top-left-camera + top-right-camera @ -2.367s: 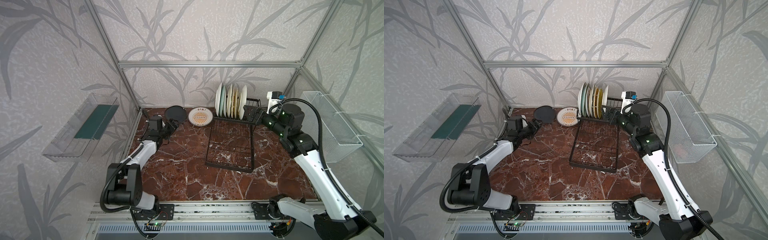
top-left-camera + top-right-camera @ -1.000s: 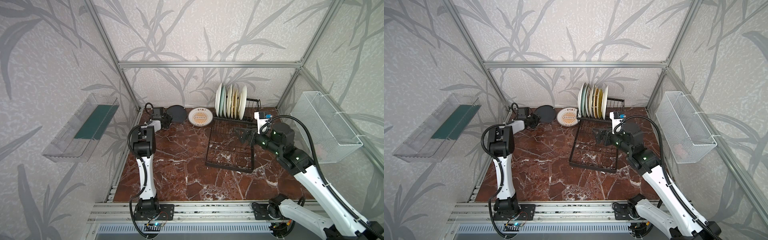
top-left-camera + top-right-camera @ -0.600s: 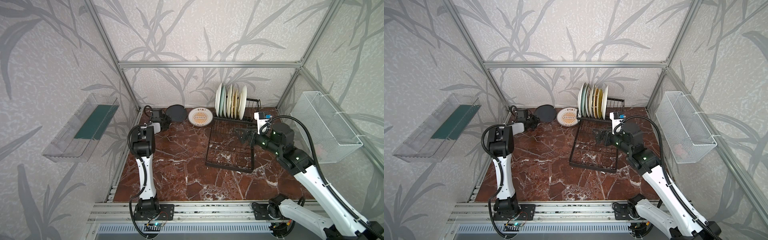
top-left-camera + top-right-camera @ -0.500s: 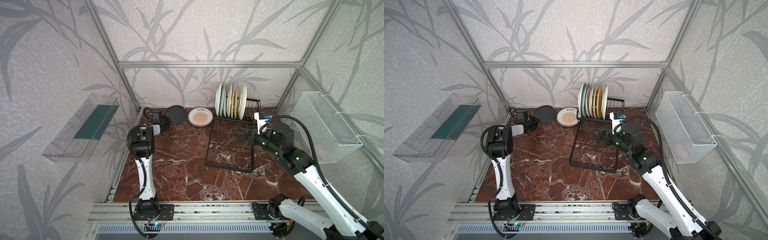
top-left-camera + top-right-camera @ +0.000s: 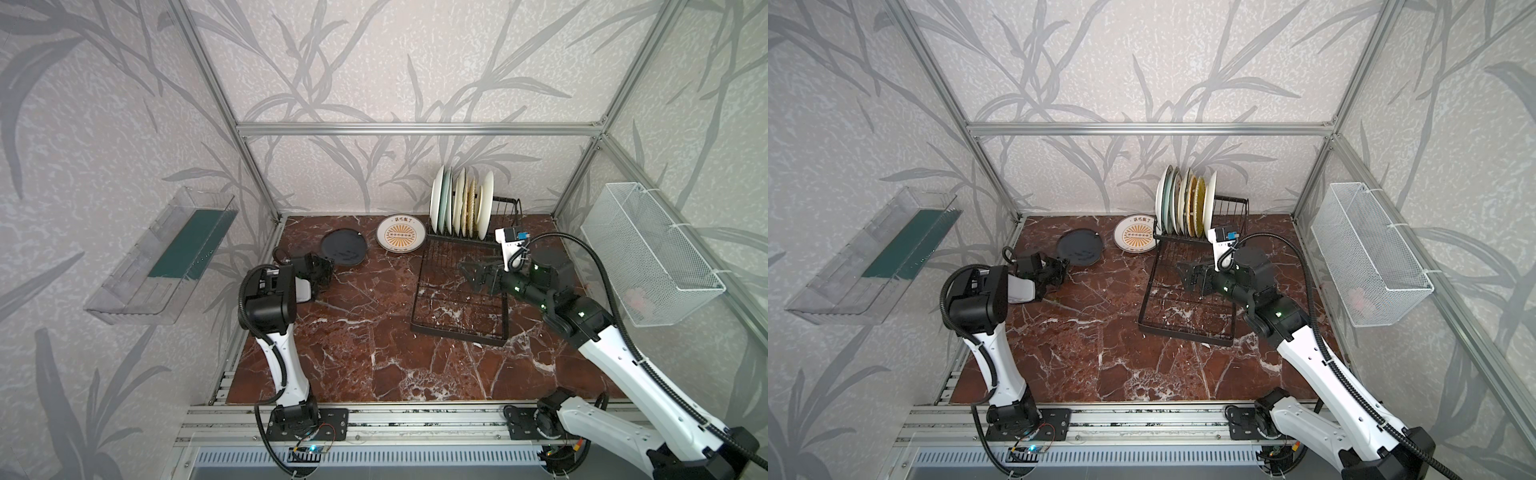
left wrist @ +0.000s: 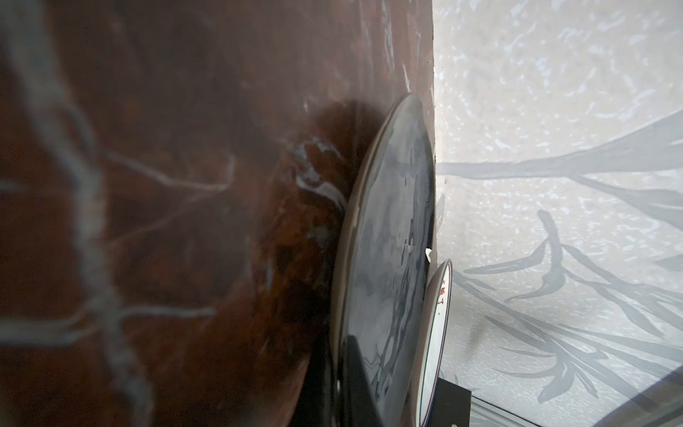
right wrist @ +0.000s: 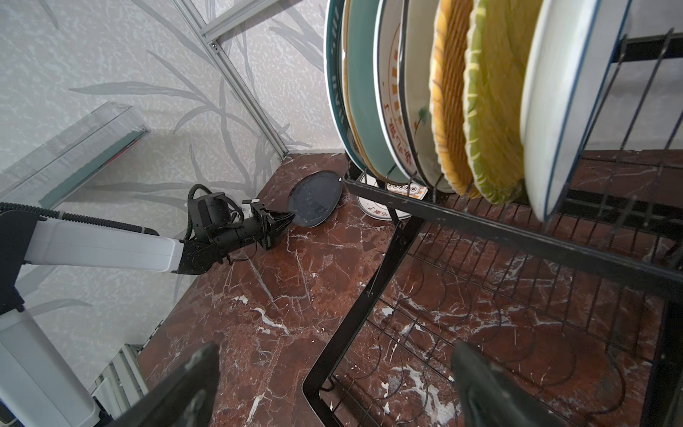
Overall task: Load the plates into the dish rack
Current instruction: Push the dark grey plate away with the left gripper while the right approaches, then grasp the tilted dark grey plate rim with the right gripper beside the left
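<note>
A matte black plate (image 5: 344, 248) (image 5: 1080, 247) lies on the marble table at the back left. My left gripper (image 5: 326, 268) (image 5: 1061, 268) is shut on its near rim. In the left wrist view the fingers (image 6: 354, 384) clamp the black plate (image 6: 388, 240) at its edge. Beside it lies an orange-sunburst white plate (image 5: 401, 238) (image 6: 434, 332). Several plates (image 5: 457, 203) (image 7: 480, 111) stand upright in the raised back part of the black dish rack (image 5: 457, 336) (image 7: 480, 222). My right gripper (image 5: 471, 272) (image 7: 334, 355) hangs open over the rack's flat tray, holding nothing.
A clear plastic bin (image 5: 166, 257) hangs on the left wall and a white mesh basket (image 5: 648, 253) on the right wall. The back wall runs close behind the two lying plates. Aluminium frame posts stand at the corners.
My left gripper has reached the black plate and shut on its rim. My right arm pulled back from the rack's rear to over the tray earlier and has since shifted a little, open.
</note>
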`<state>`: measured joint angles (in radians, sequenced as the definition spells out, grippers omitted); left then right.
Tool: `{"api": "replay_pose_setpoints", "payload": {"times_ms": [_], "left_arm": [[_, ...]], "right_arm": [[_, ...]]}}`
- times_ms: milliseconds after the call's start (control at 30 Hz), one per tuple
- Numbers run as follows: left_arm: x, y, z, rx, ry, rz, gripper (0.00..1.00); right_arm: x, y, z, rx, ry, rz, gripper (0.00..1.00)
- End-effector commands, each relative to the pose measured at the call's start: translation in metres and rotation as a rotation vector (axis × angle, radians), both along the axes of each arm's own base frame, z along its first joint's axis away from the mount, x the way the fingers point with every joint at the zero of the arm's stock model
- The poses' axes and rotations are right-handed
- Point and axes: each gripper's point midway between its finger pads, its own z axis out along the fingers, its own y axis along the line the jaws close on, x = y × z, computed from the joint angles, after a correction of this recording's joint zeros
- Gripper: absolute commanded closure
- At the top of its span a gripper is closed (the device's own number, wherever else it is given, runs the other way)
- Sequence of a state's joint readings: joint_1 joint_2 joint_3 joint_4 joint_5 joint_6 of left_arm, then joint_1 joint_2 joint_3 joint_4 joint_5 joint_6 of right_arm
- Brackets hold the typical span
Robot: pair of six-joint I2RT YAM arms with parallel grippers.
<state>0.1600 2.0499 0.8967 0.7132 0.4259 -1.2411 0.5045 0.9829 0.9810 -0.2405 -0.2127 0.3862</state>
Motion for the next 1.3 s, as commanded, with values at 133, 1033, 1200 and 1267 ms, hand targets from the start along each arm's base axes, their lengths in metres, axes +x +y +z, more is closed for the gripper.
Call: {"api": "replay_pose_setpoints", "payload": {"times_ms": [133, 1033, 1200, 1267], "left_arm": [[-0.01, -0.002, 0.07, -0.033, -0.265, -0.022, 1.0], [-0.067, -0.019, 0.121, -0.101, -0.341, -0.027, 1.0], [-0.078, -0.027, 0.134, -0.108, -0.307, -0.039, 1.0], [-0.084, -0.031, 0.137, -0.106, -0.272, -0.038, 1.0]], "right_arm": [[-0.002, 0.03, -0.005, 0.016, -0.05, 0.121, 0.01], [-0.027, 0.152, -0.058, -0.476, -0.512, 0.517, 0.01], [-0.018, 0.18, -0.058, -0.598, -0.655, 0.522, 0.0], [-0.015, 0.194, -0.062, -0.647, -0.698, 0.536, 0.0]]}}
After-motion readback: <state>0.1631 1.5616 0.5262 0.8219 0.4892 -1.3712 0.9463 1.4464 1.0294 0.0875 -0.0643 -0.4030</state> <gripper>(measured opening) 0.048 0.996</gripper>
